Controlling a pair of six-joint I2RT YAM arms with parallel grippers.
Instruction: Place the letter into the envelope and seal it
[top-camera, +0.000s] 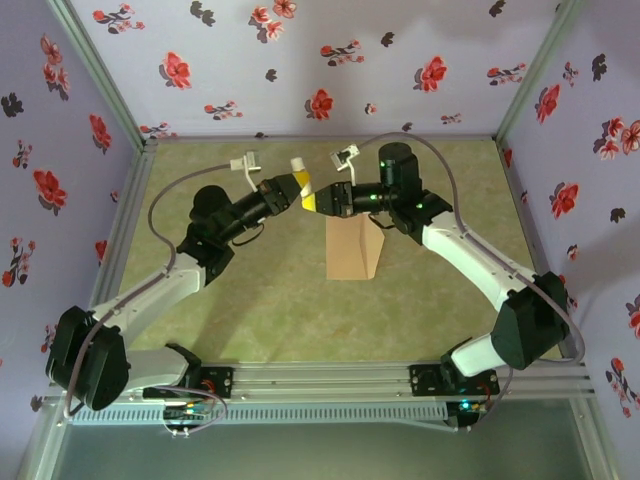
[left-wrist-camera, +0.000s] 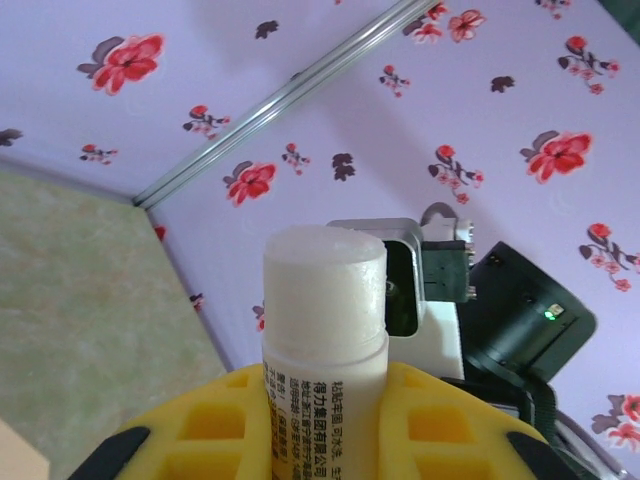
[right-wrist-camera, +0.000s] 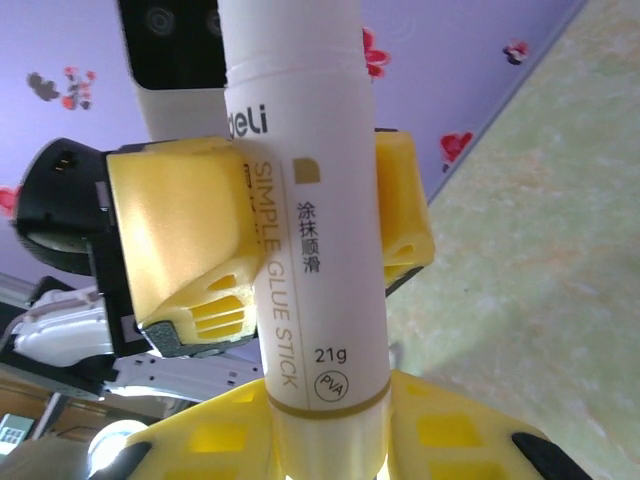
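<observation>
One glue stick (right-wrist-camera: 320, 200) in left gripper (left-wrist-camera: 325, 405), right gripper (right-wrist-camera: 330, 440); envelope (top-camera: 352, 252) top perhaps hidden

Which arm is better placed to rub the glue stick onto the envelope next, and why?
Probably the left. The left hand clamps the glue stick round its body, leaving the tip free; the right hand grips just the base end. The envelope lies close to both hands.

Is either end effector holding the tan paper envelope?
No, the tan paper envelope lies on the green table; the left end effector and right end effector grip a white glue stick.
</observation>
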